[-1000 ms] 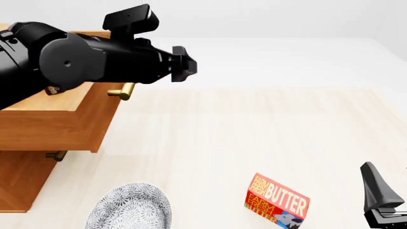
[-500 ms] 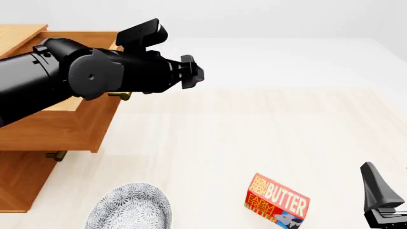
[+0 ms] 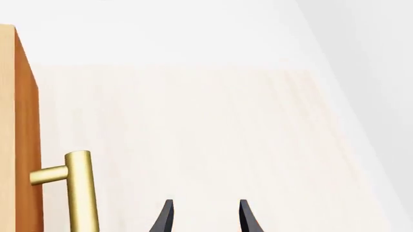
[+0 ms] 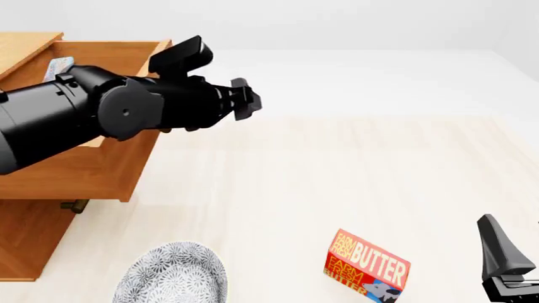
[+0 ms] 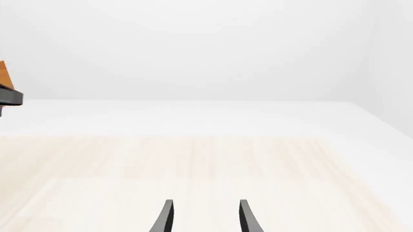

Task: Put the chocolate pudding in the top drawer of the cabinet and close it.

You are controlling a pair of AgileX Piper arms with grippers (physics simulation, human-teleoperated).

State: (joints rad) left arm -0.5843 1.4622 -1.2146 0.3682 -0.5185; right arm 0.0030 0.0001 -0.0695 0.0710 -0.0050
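The cabinet stands at the far left with its top drawer pulled out. A light blue corner of the chocolate pudding shows inside the drawer, behind my left arm. My left gripper hangs just right of the drawer front, open and empty. In the left wrist view its fingertips are apart, beside the drawer's brass handle and not touching it. My right gripper stays low at the near right, open, with nothing between its fingers.
A red Farm Fresh Butter box stands at the near middle right. A patterned grey plate lies at the near left. The lower drawer's handle pokes out under the open drawer.
My left arm has sunk lower, uncovering the drawer's inside and the pudding. The right arm has not moved.
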